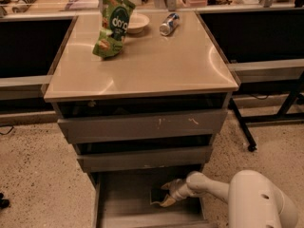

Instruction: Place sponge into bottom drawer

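Low in the middle of the frame, inside the pulled-out bottom drawer point(118, 201), right of its centre: the sponge point(156, 196). Dark scouring face turned up and toward the left edge of the frame, yellow foam showing along the lower right edge. Long axis hard to make out, seemingly running from upper left to lower right. Clasped at its right end by the gripper point(165, 194), one finger above and one below. Whether touching the drawer floor, cannot tell.

Reaching in from the lower right corner: the white arm point(206, 184), forearm sloping leftward from a bulky rounded housing, wrist just below the middle drawer point(145, 158) front. Higher up, the top drawer point(142, 126).

On the cabinet top point(152, 70), toward the upper left: a green snack bag point(113, 26), a small bowl point(137, 22) behind it, and, right of centre, a can point(169, 23) on its side.
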`<state>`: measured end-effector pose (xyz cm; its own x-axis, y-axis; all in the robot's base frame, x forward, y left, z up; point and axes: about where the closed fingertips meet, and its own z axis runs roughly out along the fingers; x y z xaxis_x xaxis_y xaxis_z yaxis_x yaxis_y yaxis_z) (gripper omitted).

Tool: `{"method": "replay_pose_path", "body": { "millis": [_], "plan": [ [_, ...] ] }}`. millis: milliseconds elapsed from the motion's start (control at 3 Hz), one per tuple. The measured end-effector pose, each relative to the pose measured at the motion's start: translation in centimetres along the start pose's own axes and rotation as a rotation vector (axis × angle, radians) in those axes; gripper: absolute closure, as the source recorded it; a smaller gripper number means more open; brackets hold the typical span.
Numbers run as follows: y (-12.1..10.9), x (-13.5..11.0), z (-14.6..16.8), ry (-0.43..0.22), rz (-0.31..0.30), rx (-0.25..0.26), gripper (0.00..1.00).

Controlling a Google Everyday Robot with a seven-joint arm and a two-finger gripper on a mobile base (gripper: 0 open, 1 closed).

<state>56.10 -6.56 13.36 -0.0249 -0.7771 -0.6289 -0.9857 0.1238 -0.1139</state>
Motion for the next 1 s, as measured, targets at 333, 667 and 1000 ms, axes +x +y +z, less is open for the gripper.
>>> {"method": "replay_pose_path", "body": {
  "millis": [333,667,1000],
  "plan": [
    [-0.72,1.76,1.10,-0.035,0.037,0.047,1.00],
    [-1.20,2.08,1.13,-0.032,0.038,0.057,0.81],
    [-1.20,2.08,1.13,-0.032,0.038,0.057,0.58]
  ]
}}
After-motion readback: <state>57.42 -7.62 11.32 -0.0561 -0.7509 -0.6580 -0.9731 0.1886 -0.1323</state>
